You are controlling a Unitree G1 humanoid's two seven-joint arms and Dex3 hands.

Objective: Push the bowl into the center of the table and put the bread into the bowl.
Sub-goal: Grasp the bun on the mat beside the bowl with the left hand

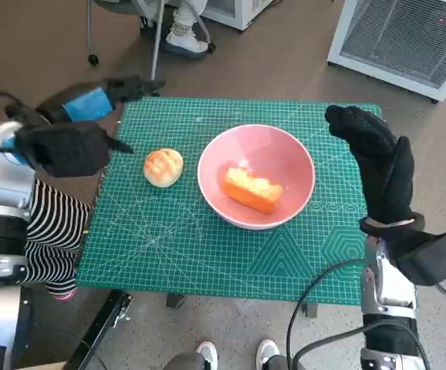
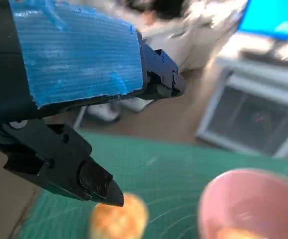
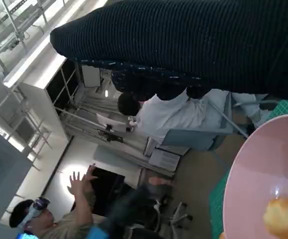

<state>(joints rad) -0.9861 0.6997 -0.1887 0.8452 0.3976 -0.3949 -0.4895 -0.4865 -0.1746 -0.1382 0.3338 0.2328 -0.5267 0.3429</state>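
Head view, table: a green mat (image 1: 169, 239) covers the table, and I look steeply down on it.
Head view, bowl: the pink bowl (image 1: 285, 158) stands near the middle of the mat, a little to the right.
Head view, bread: one orange-yellow piece of bread (image 1: 251, 189) lies inside the bowl, toward its near side.
Head view, bun: a round golden bun (image 1: 163, 166) sits on the mat just left of the bowl, not touching it.
Head view, left hand: my left hand (image 1: 99, 100) hovers over the far left corner of the mat, fingers apart, holding nothing.
Head view, right hand: my right hand (image 1: 377, 162) is raised at the right edge of the mat, beside the bowl, fingers extended and empty.
Head view, surroundings: a white grilled unit (image 1: 408, 38) stands on the floor at far right; a person's feet (image 1: 184, 35) show beyond the table and shoes (image 1: 238, 353) at the near edge.
Left wrist view: my taped hand fills the frame, its fingers (image 2: 91, 181) spread with nothing between them; the bun (image 2: 119, 219) and the bowl (image 2: 233, 191) lie blurred below.
Right wrist view: my glove (image 3: 184, 45) spans the frame; whether its fingers are closed I cannot tell here. The bowl rim (image 3: 243, 169) and the bread (image 3: 283, 216) show beneath, and people (image 3: 164, 117) are in the room beyond.
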